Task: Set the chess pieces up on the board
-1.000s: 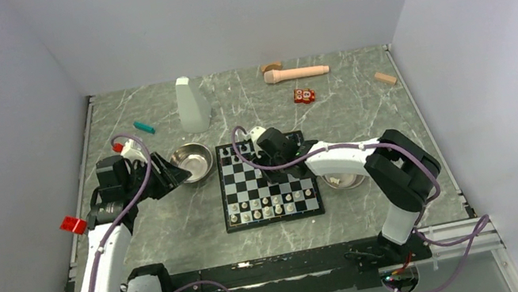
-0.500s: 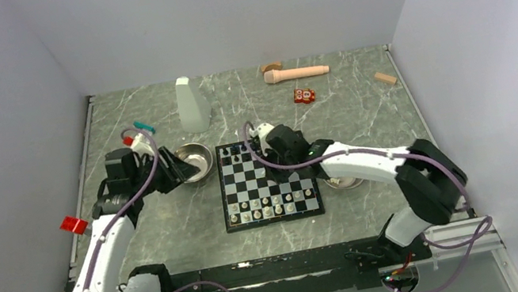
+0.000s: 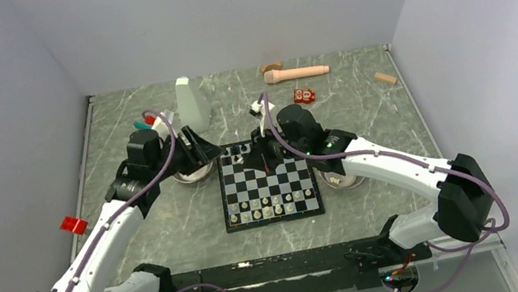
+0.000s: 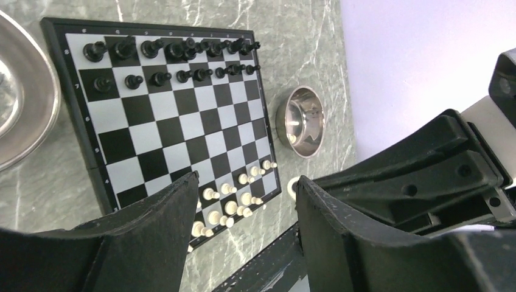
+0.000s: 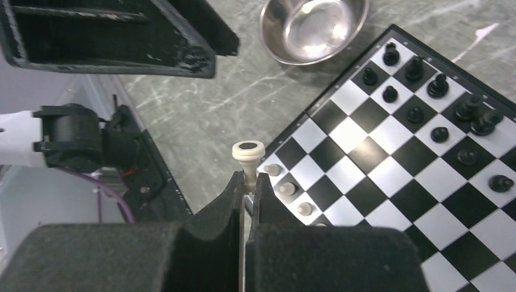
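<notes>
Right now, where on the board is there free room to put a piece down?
The middle rows of the board are bare, between the black pieces and the white pieces. Both edge rows are crowded.

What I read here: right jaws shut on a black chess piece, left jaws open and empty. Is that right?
One thing is off: the chess piece pinched by the right gripper is cream, not black, as the right wrist view shows. The right jaws are shut on it, and the left gripper is open and empty.
</notes>
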